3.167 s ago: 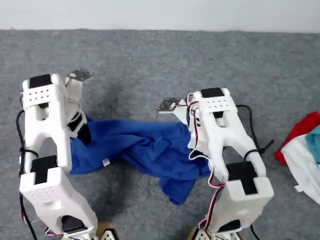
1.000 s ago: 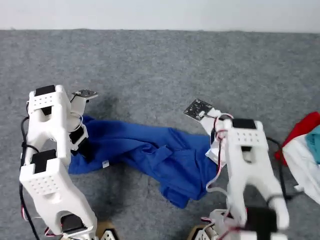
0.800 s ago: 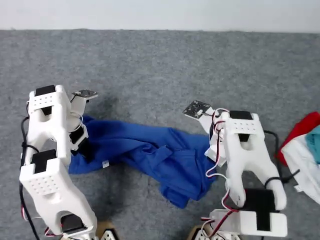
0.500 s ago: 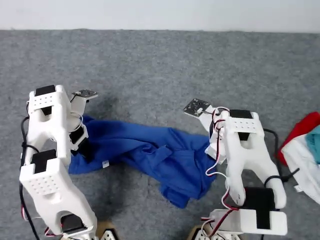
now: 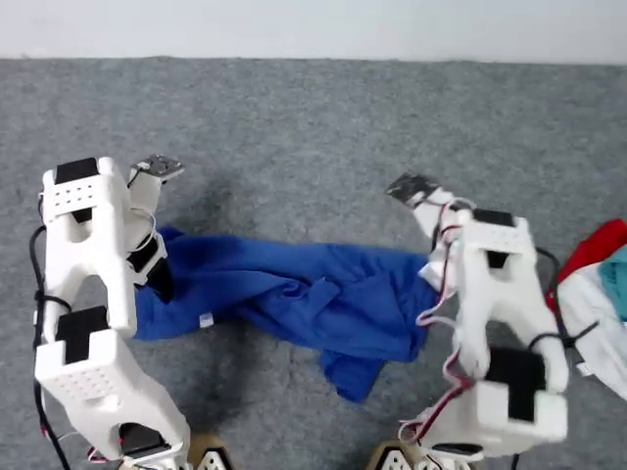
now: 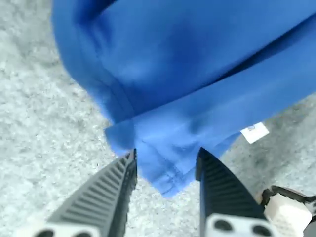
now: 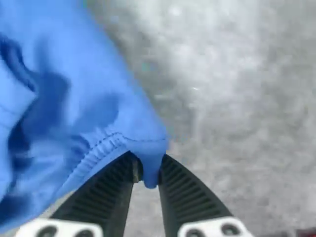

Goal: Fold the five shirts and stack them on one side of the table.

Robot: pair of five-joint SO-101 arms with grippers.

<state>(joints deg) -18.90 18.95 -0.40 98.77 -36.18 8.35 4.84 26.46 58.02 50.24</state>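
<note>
A blue shirt (image 5: 294, 289) lies rumpled across the front middle of the grey table (image 5: 323, 127), stretched sideways between the two arms. One loose flap of it trails toward the front edge.

The left arm (image 5: 93, 255) stands over the shirt's left end. From its wrist you can see the left pincer (image 6: 167, 154) set wide, with a hemmed corner of the blue shirt (image 6: 197, 74) lying in the gap between its fingers (image 6: 123, 177). The cloth is not squeezed, and the table shows beneath it. A small white tag (image 6: 254, 132) pokes out from the shirt's edge nearby; from above, the tag (image 5: 207, 318) sits on the front side of the shirt, close to the left arm.

The right arm (image 5: 495, 304) is at the shirt's right end. The right pincer (image 7: 148, 170) is closed tight on a stitched fold of the blue shirt (image 7: 64, 98), the cloth bunched right at its tips.

At the right edge of the table, well apart from the blue shirt, sits a pile of shirts (image 5: 600, 294) in red, white and teal.
</note>
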